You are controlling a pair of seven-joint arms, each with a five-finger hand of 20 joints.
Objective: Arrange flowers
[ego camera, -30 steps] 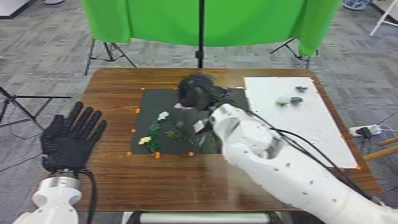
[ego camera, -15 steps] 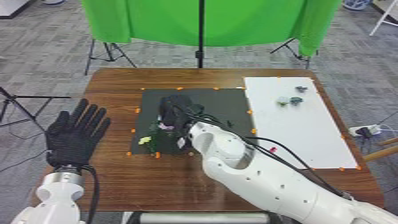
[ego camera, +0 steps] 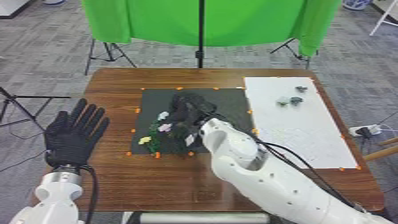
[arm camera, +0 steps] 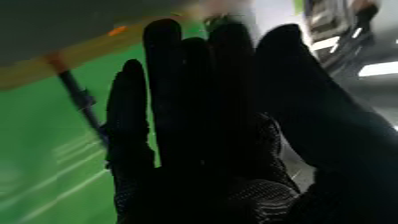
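In the head view, the right hand (ego camera: 187, 109) has shifted rightward over the mat (ego camera: 233, 105), uncovering the white flower (ego camera: 163, 115). It, the lilac flower (ego camera: 165, 128) and yellow flower (ego camera: 145, 140) sit together there, probably as 1 bouquet. The left hand (ego camera: 71, 140), spread, keeps clear. In the right wrist view, the right hand's fingers are straight.

2 white arms, left (ego camera: 55, 201) and right (ego camera: 266, 175), smooth rounded shells, small dark screw spots on both. Black fabric gloves on left hand (ego camera: 73, 142) and right hand (ego camera: 185, 111), textured weave in wrist view. Silver-grey collar (ego camera: 64, 169) at left wrist. Black cables (ego camera: 93, 186) along both arms.
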